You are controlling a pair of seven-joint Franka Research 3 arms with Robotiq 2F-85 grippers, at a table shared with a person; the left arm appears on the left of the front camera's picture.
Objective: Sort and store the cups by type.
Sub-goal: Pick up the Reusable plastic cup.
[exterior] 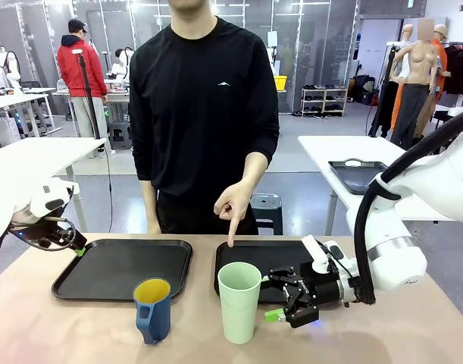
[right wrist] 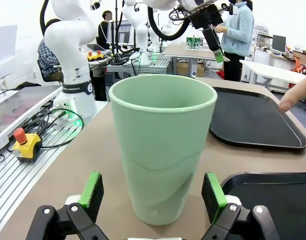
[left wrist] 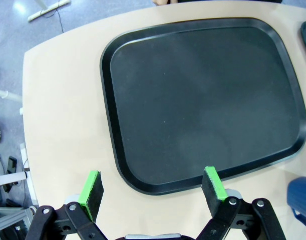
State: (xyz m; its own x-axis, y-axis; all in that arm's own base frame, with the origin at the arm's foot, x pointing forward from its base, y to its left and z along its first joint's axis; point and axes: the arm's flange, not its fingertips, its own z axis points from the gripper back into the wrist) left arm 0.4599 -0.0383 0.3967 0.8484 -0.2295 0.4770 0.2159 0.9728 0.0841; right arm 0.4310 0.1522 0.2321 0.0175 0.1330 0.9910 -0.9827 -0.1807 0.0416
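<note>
You have the mint tumbler (exterior: 239,301) upright on the counter (exterior: 64,326) before the right tray (exterior: 280,254) a person's hand (exterior: 233,206) points at, right pincer (exterior: 276,296) released just short of it, apparently to grasp; left pincer (left wrist: 153,185) released.

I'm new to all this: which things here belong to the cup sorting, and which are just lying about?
In the job: mint-green tumbler; blue mug with yellow inside; left black tray; right black tray; the person's pointing hand.
Just lying about: black tray on the far white table; stool behind the person; yellow emergency-stop box.
</note>
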